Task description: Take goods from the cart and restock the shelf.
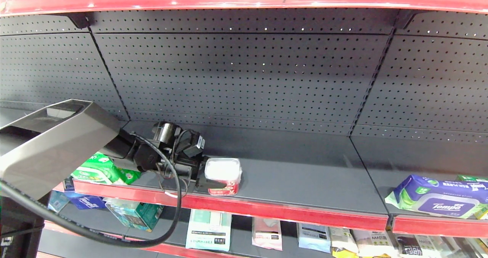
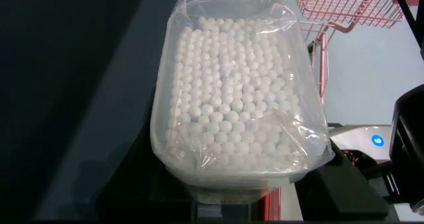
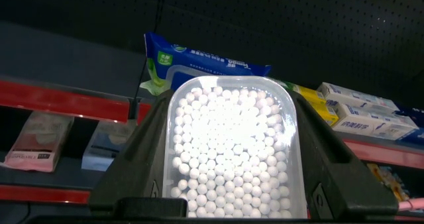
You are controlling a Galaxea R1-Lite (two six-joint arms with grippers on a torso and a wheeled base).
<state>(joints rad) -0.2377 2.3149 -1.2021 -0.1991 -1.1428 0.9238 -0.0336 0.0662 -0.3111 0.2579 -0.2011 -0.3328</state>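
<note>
A clear box of white cotton swabs with a red label rests on the dark shelf board, close to its red front lip. My left gripper is shut on it from the left side. In the left wrist view the same box, wrapped in clear film, sits between that gripper's dark fingers. A second box of cotton swabs is held in my right gripper, with one black finger on each side, facing a shelf.
A blue wipes pack lies on the shelf to the right, and a green pack lies left behind the arm. Packets sit spaced out on the shelf below. A blue pack shows past the right gripper. The pink cart stands behind.
</note>
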